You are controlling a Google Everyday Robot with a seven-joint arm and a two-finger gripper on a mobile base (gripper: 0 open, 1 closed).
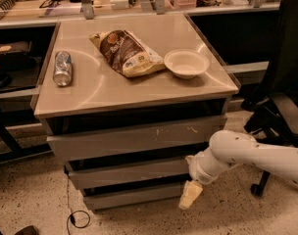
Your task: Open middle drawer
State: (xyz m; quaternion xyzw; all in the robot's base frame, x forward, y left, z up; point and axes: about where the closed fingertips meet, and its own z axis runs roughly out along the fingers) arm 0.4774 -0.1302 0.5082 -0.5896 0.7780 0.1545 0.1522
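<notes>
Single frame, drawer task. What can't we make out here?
All in the camera view:
- The gripper hangs below the right end of the middle drawer. Contact can't be judged because the wrist overlaps that end.
- Middle drawer interior: hidden under the top drawer, in shadow.
- Arm: cut off by the right edge.

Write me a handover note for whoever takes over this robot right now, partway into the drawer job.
The gripper hangs low at the front right corner of the cabinet, beside the bottom drawer front and below the right end of the middle drawer.
The middle drawer looks shut; none of its tray interior shows.
Done: nothing on the drawer itself.
Left: engage the middle drawer and pull it out.
</notes>
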